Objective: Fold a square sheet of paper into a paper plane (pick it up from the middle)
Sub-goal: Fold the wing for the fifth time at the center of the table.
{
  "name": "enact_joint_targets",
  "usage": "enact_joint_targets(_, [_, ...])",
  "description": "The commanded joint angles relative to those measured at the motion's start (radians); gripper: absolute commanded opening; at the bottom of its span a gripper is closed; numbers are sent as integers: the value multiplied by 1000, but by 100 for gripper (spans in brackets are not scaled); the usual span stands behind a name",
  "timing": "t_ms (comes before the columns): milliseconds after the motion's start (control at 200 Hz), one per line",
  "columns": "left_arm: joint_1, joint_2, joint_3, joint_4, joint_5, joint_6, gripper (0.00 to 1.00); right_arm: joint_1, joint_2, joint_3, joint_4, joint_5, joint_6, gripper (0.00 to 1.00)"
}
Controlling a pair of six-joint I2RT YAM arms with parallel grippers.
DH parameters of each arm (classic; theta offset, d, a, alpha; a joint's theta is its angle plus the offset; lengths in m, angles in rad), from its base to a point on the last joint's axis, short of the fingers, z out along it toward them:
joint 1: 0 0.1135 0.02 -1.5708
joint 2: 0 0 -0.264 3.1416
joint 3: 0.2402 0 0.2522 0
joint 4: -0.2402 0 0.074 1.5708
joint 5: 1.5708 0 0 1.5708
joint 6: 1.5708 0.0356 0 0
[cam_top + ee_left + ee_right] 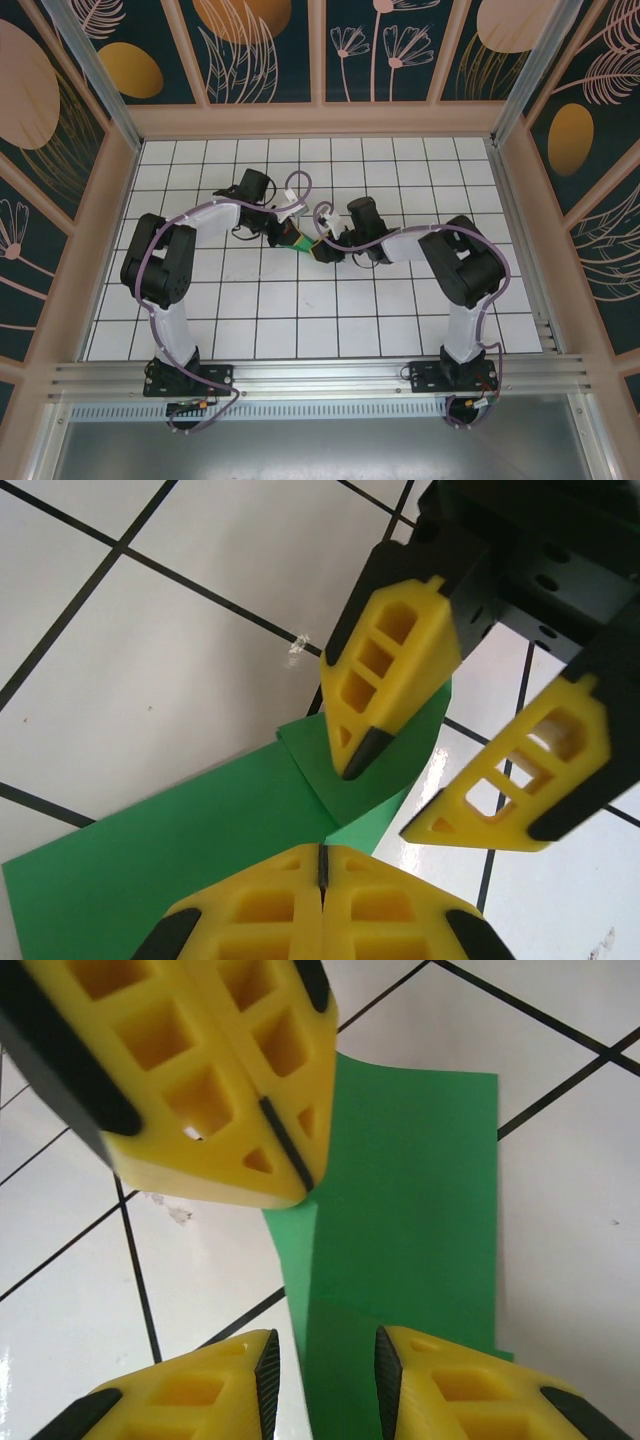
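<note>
White gridded worktop (400,300) inside a leafy-panelled booth, both arms meeting around the middle. The green sheet of paper (410,1190) is already a folded strip, sitting at the centre right between them. The left fingers (270,900) are pressed together at its edge, which looks like a pinch on the fold. The right fingers (460,1390) stand apart, straddling one end, with the strip's long axis running straight away from them. From above the arms cover nearly all the paper, and the layer count is anyone's guess.

Bright green paper (410,1190); white, black-lined table (300,330).
</note>
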Motion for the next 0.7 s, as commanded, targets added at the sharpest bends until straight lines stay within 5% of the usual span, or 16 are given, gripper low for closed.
enact_joint_targets(0, [13, -1, 28, -30, 42, 31, 4, 8, 32, 30, -5, 5, -37, 34])
enact_joint_targets(355, [18, -16, 27, -17, 27, 9, 10, 8, 42, 28, 17, -63, -6, 10])
enact_joint_targets(570, [29, -81, -9, 99, -33, -110, 42, 8, 47, 16, 27, -100, 40, 5])
enact_joint_targets(696, [37, -154, -81, 251, -149, -257, 51, 10, 42, 5, 40, -122, 89, 5])
